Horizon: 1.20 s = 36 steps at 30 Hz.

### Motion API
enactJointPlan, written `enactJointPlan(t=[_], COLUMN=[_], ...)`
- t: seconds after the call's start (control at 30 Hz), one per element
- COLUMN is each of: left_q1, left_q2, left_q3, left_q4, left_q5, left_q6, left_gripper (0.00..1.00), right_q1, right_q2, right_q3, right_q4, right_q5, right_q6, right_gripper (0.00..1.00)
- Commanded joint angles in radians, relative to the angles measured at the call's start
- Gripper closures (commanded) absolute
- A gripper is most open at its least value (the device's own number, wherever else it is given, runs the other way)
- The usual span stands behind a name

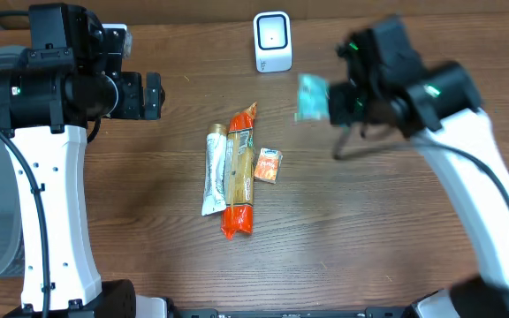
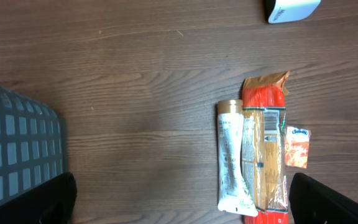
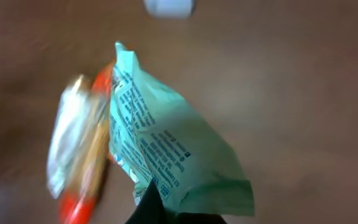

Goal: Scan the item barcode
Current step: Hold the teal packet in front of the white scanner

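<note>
the mint-green packet point(image 3: 179, 155) juts crumpled from the right gripper point(image 3: 166, 210), whose fingers are clenched on one edge, holding it above the table point(image 1: 369, 230) near the white scanner point(image 1: 272, 41). it looks light, thin and floppy, probably slick; a sealed seam seems the safest hold. the left gripper point(image 1: 151, 94) is spread wide, empty.
</note>
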Motion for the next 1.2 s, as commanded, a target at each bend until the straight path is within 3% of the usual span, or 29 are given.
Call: enactJointPlan(t=[0.0,0.17,0.2,0.5,0.73,1.17], left_q1=[0.002,0.002,0.002,0.002,0.002,0.002], left_q2=[-0.002,-0.002,-0.002,-0.002,-0.002,-0.002], left_q3=[0.015,0.015,0.015,0.015,0.015,0.015], left_q4=[0.003,0.003,0.003,0.003,0.003,0.003], left_q5=[-0.003,-0.003,-0.003,-0.002,-0.003,-0.003], left_q6=[0.012,0.012,0.012,0.012,0.012,0.012], left_gripper=[0.00,0.00,0.00,0.01,0.00,0.00], right_q1=[0.047,0.075,0.076,0.085,0.080,0.074], right_q2=[0.098,0.228,0.275,0.457,0.603,0.618], right_q3=[0.076,0.075,0.075,0.075,0.075,0.075], right_q4=[0.097,0.361,0.485,0.924,1.199,1.241], right_q5=[0.396,0.562,0.584,0.594,0.620,0.554], right_q6=[-0.166,-0.548,-0.699,-1.239,-1.446,-1.489], right_gripper=[0.96,0.96,0.96,0.96,0.96,0.96])
